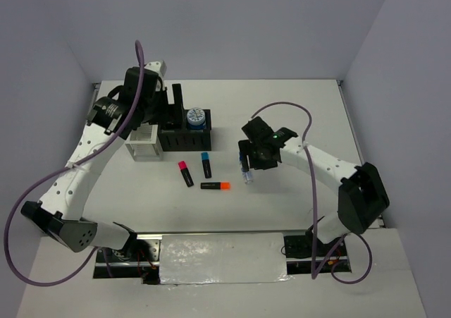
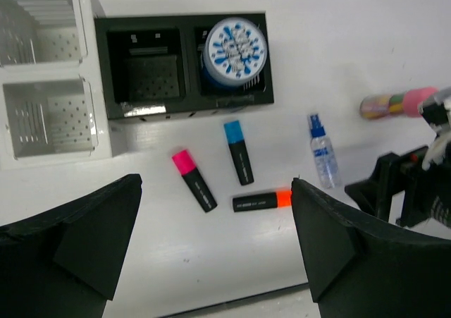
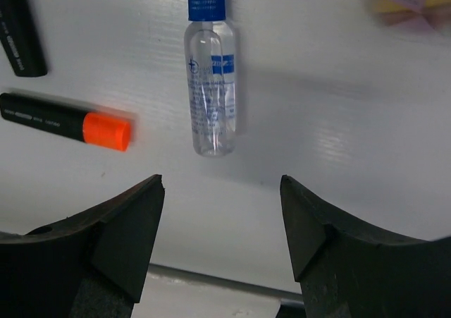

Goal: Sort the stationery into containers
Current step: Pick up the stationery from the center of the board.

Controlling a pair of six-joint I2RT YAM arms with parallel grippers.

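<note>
Your left gripper (image 2: 215,191) fills the bottom of its own wrist view, jaws spread wide with nothing between them, hanging over the table in front of the white organizer (image 2: 42,75) and the black organizer (image 2: 187,57). The black one's right compartment holds a blue tub with a blue-white lid (image 2: 232,50). Just in front lie the pink highlighter (image 2: 195,181), blue highlighter (image 2: 238,152) and orange highlighter (image 2: 262,201). Expect them to be light, stiff and smooth, so pinch each across the middle of the barrel. Right of them the bottle (image 3: 211,85) lies on its side, cap pointing away from the arm bases. It looks light, hard and slick, and round enough to roll, so close across the clear body, not the narrow cap. The pink stick (image 2: 394,104) lies further right, apart. Your right gripper (image 3: 222,187) hovers near the bottle's base, jaws open wider than the bottle and touching nothing.
</note>
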